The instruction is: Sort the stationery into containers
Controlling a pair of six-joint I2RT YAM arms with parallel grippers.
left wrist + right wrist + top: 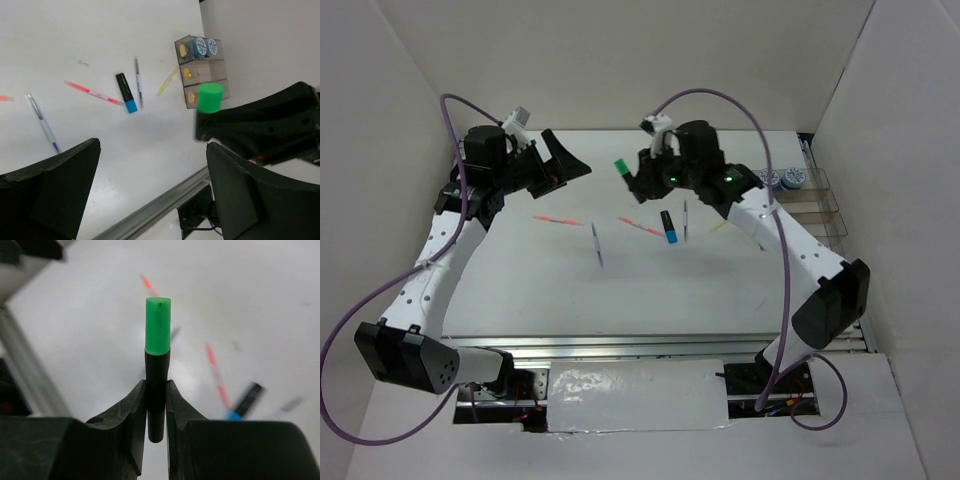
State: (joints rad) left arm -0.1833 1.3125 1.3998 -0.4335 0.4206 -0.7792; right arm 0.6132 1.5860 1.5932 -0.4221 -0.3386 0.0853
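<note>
**A:** Where is the short black highlighter with the green cap (157, 365)?

**B:** Up off the table, pinched in the right gripper (156, 407). In the right wrist view its two fingers press on the black barrel from either side, and the green cap stands out beyond their tips.

**A:** And the other arm?

**B:** The left gripper (152, 150) is spread wide with nothing between its fingers. It is raised near the right gripper, and its wrist camera shows the green cap just above its right-hand finger.

**A:** What lies underneath?

**B:** On the white table (520, 290) there is a black highlighter with a blue cap (668, 227), with a thin silver pen (686, 220) just beside it. A thin yellow stick (167, 81) lies between that pen and the tray. A thin pink-orange stick (558, 220) is further left. A second pink-orange stick (640, 226) ends close to the blue cap. A blue-and-white pen (597, 243) lies between the two sticks, a little nearer the arm bases.

**A:** The container?

**B:** The clear plastic organiser tray (820, 205) sits at the table's right edge by the wall. It is split into three compartments. Two round blue-white tape rolls (780, 180) stand side by side in the farthest compartment.
</note>
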